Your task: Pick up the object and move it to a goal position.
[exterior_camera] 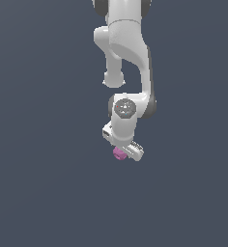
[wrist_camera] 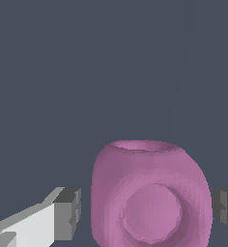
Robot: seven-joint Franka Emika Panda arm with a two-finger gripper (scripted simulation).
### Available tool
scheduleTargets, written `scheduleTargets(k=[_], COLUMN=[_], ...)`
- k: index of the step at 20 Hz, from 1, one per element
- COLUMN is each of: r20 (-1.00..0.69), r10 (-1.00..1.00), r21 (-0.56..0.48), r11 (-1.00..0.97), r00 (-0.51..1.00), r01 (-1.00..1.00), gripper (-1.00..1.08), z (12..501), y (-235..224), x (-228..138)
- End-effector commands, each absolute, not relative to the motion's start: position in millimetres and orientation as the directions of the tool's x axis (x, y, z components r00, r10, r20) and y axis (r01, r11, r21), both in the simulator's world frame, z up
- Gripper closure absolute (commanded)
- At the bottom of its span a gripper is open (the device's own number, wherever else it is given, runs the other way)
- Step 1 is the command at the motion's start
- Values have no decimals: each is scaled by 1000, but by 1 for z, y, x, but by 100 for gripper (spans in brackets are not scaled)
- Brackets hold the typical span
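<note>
Pink, rounded blocky object point(wrist_camera: 152, 195) with circular relief sits between the hand's point(wrist_camera: 147, 212) parted grey fingers point(wrist_camera: 67, 213), untouched.

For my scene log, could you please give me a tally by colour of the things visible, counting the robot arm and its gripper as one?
Pink-purple: 1, the object, sitting between the gripper fingers.
White with grey: 1, the robot arm with its gripper.
Total: 2.

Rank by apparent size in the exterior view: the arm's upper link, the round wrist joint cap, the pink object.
1. Upper link, by far the largest.
2. Round wrist joint cap.
3. Pink object, smallest, though the pincer partly hides it.
</note>
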State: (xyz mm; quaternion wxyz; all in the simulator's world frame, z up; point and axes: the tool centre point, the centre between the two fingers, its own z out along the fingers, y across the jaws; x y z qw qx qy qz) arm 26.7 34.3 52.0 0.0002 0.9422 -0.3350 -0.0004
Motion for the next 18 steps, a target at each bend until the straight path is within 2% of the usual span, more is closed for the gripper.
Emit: scheduleTargets(k=[1, 5, 6, 18], r20=[0, 0, 0, 0], r10=[-632, -632, -632, -632], r21=[0, 0, 0, -1], r11=[-775, -775, -775, -775], r00=[775, 775, 775, 775], r01=[-632, -632, -632, -632], gripper=[-92, -92, 108, 108], z=[43, 40, 40, 41], y=[34, 34, 34, 35], x=[27, 28, 28, 29])
